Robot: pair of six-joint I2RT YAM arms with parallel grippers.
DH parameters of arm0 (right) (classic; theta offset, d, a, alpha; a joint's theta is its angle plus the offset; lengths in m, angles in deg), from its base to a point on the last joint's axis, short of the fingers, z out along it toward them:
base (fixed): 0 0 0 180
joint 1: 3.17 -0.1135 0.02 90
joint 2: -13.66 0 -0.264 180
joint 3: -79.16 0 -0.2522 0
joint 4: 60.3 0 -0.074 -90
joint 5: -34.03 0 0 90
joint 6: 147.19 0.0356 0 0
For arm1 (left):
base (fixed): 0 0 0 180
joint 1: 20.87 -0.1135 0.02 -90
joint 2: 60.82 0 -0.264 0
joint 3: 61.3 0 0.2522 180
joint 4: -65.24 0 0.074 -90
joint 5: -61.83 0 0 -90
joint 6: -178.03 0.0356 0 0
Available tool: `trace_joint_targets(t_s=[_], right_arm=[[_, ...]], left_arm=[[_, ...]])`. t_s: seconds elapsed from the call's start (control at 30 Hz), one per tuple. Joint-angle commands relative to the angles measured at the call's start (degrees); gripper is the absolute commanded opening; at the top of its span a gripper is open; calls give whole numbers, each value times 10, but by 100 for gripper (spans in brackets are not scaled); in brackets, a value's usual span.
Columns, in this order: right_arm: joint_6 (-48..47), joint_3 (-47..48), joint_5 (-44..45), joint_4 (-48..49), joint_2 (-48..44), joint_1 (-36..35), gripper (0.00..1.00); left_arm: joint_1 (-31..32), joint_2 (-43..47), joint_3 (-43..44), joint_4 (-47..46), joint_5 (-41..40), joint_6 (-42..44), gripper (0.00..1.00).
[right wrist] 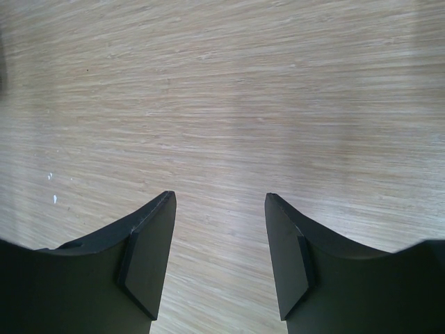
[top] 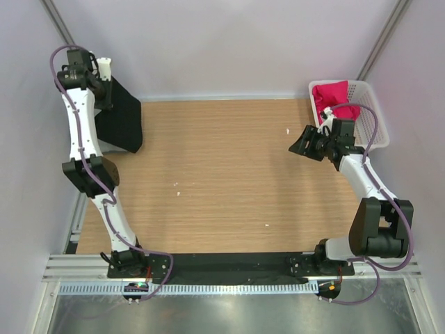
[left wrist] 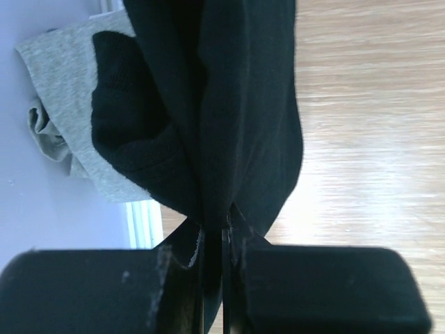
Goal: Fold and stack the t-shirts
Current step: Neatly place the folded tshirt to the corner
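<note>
Black t-shirt (left wrist: 229,104) clamped in left hand (left wrist: 224,243)

Big tee (top: 122,115) at far-L table (top: 222,174) corner; 2nd tee (top: 330,94) in basket (top: 366,90), far-R corner.

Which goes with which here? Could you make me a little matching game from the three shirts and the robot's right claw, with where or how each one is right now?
Things:
1. black t-shirt
2. grey t-shirt
3. magenta-red t-shirt
4. right gripper

Places or states:
A. lying in the white basket
B. open, over bare table
C. pinched in the left gripper, held up
D. folded beside the wall

Pairs: 1-C, 2-D, 3-A, 4-B.
</note>
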Motion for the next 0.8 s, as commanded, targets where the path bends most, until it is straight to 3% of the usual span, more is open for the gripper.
trace_joint_targets(t_s=[0.0,0.17,0.47,0.77], right_arm=[[5,-4,-7,26,-26,7,60],[7,-9,-8,27,-31,16,60],[16,-22,-12,30,-38,31,60],[15,-13,-12,29,-34,39,60]], left_arm=[[-13,-16,23,-49,-46,27,0],[-22,-36,25,-83,-106,39,0],[-50,-61,25,-115,-140,6,0],[-63,-91,19,-157,-213,36,0]])
